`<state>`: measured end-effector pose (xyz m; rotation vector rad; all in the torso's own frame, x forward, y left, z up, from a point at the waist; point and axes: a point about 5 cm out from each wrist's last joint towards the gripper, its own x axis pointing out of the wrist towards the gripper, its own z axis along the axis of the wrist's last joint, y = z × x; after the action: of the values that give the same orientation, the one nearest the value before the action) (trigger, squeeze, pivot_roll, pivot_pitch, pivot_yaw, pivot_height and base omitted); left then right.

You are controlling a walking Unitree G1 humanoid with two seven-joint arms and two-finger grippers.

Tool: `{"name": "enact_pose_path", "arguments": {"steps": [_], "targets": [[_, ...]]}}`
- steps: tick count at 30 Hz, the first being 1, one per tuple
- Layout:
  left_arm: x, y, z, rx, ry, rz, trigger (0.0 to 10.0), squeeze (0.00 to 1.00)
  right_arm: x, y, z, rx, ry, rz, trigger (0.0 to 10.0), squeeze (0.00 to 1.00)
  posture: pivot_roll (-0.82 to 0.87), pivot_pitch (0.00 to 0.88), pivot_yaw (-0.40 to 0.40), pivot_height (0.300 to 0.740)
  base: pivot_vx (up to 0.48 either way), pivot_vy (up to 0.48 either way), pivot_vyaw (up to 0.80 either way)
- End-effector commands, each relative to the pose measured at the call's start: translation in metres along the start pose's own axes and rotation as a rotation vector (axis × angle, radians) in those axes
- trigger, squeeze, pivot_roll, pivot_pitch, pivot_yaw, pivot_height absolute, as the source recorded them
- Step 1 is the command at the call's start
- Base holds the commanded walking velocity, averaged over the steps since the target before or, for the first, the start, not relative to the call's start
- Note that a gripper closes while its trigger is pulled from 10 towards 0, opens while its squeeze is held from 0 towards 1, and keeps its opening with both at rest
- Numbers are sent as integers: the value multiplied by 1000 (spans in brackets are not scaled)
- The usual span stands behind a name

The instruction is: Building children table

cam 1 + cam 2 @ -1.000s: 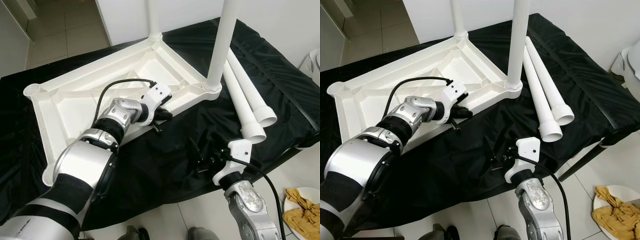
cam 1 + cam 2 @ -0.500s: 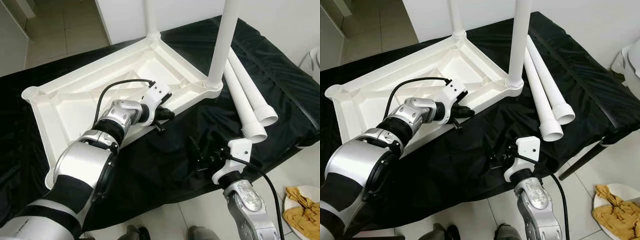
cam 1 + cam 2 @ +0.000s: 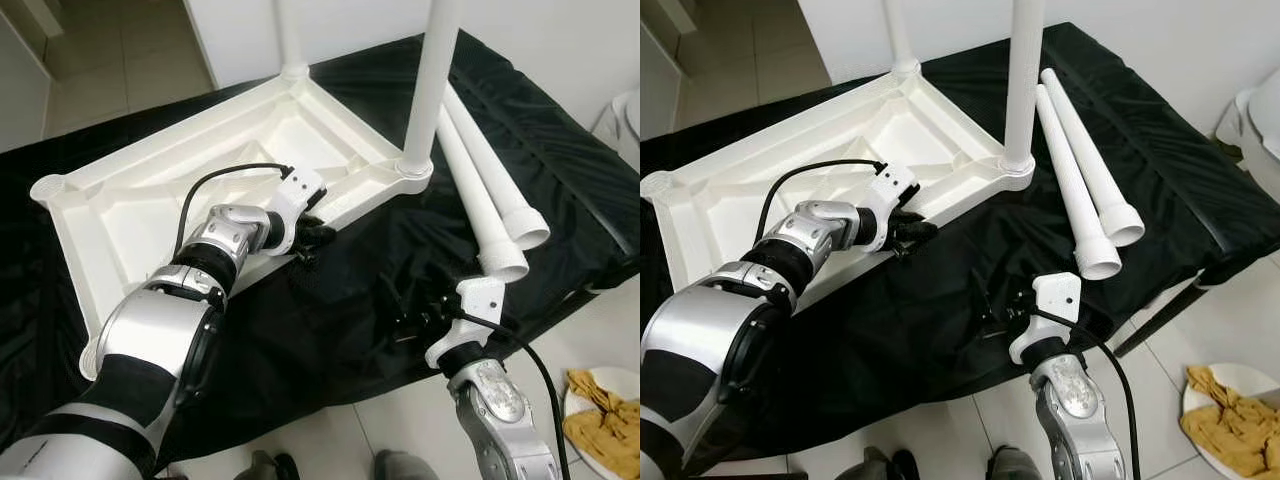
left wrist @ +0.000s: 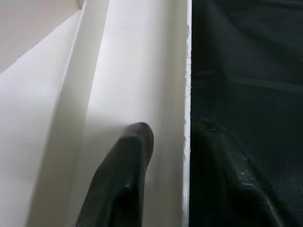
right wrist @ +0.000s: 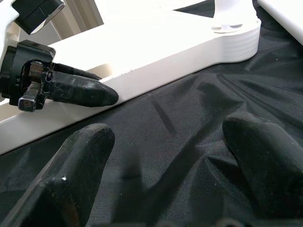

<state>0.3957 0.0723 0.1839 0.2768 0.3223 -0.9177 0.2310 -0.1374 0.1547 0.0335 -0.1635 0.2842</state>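
Note:
The white table top (image 3: 130,215) lies upside down on a black-covered table (image 3: 330,320). One white leg (image 3: 430,80) stands in its near right corner and another leg (image 3: 288,35) in the far corner. Two loose legs (image 3: 480,175) lie side by side on the cloth to the right. My left gripper (image 3: 310,238) is shut on the top's near rim (image 4: 142,85), one finger (image 4: 125,175) inside and the other outside over the cloth. My right gripper (image 3: 405,312) hovers open over the cloth by the front edge, its fingers (image 5: 71,175) pointing at the rim and the left gripper (image 5: 80,90).
The black table's front edge (image 3: 400,375) runs just below my right gripper, with tiled floor beyond. A white plate with a yellow cloth (image 3: 605,420) sits on the floor at the lower right. A white object (image 3: 625,110) stands at the right edge.
The table top has slid a little to the left with my left gripper holding its rim. The loose legs and my right gripper have stayed put.

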Motion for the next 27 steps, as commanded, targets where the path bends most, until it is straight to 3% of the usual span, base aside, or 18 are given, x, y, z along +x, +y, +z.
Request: {"name": "enact_pose_path", "arguments": {"steps": [1,12,14,16,17,19,27], "targets": [[-10,31,-9,16,44,697,10000,0,0,3,-5,5,16,12,10000,0,-196,162,149,740,0,0,0],[-20,41,14,-11,-36,716,10000,0,1,5,-5,8,15,17,10000,0,-189,152,148,740,0,0,0],[-24,44,23,-13,-82,687,10000,0,1,5,-6,9,14,18,10000,0,-188,148,147,740,0,0,0],[-27,38,40,4,-192,526,10000,0,3,6,-6,11,11,24,10000,0,-172,137,138,740,0,0,0],[-27,38,40,4,-192,526,10000,0,3,6,-6,11,11,24,10000,0,-172,137,138,740,0,0,0],[-30,29,51,47,-270,418,10000,0,6,5,-7,10,8,32,10000,0,-166,134,135,740,0,0,0],[-47,29,58,17,-344,435,10000,0,12,4,-7,7,2,46,10000,0,-134,123,112,740,0,0,0]]}}
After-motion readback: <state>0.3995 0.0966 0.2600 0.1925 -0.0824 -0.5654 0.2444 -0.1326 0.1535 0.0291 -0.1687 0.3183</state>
